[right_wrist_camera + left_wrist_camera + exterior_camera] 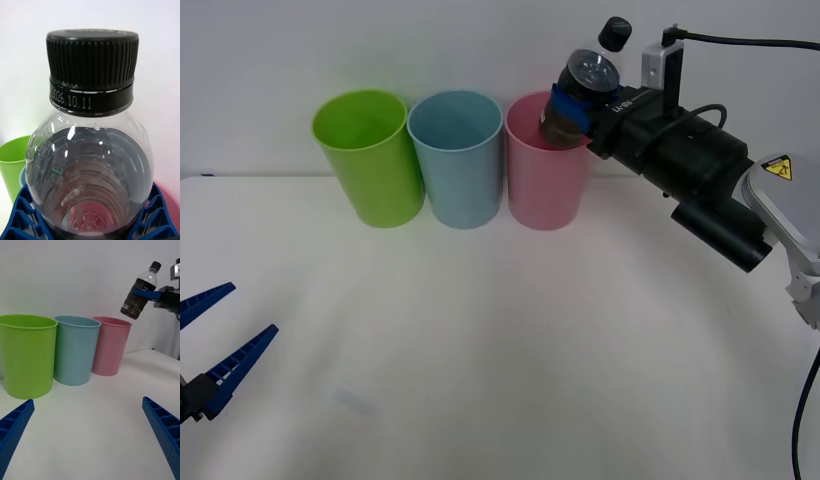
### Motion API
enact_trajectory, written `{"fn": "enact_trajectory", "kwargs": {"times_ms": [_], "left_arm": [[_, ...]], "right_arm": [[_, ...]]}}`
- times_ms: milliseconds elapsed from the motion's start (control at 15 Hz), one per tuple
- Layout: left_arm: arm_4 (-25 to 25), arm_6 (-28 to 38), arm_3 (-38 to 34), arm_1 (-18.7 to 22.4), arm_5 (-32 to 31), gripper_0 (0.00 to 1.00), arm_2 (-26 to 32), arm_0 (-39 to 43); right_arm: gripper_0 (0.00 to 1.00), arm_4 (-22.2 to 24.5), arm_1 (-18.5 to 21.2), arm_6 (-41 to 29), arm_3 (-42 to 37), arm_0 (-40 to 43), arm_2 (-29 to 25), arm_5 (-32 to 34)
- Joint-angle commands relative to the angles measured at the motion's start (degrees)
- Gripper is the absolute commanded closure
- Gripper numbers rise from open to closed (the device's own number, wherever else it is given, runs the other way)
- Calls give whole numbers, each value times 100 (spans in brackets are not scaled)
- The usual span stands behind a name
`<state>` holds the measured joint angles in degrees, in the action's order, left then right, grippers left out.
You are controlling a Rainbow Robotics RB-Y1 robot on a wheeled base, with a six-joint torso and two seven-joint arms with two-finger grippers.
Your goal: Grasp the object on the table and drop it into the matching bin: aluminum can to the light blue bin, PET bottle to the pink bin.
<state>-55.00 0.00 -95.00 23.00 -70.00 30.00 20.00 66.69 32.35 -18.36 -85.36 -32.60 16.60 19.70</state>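
Bottle held in the air above the pink bin.

The right gripper (572,104) was clamped on the bottle (580,95), its blue fingers (155,213) pressed against both sides of the body. The bottle was tilted, black cap (614,32) uppermost and away from the bins, base hanging over the rim of the pink bin (546,180) on its right side. It touched neither the bin nor the table (500,340). The left wrist view showed the bottle's base above the pink rim with a gap. Three bins stood in a row at the back of the table, touching or nearly so: lime green bin (370,155), light blue bin (458,157), pink bin. The left gripper (210,345) was held well above the near left corner of the table, fingers spread apart and holding nothing.
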Motion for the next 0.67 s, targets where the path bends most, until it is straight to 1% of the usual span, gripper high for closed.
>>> {"fn": "enact_trajectory", "kwargs": {"times_ms": [67, 333, 667], "left_arm": [[0, 0, 0, 0, 0, 0, 0, 0], [0, 0, 0, 0, 0, 0, 0, 0], [0, 0, 0, 0, 0, 0, 0, 0]], "right_arm": [[100, 151, -212, 8, 459, -334, -8, 43], [100, 256, -449, 26, 1092, -800, -8, 43], [100, 283, -572, 87, 1645, -1143, -43, 43]]}}
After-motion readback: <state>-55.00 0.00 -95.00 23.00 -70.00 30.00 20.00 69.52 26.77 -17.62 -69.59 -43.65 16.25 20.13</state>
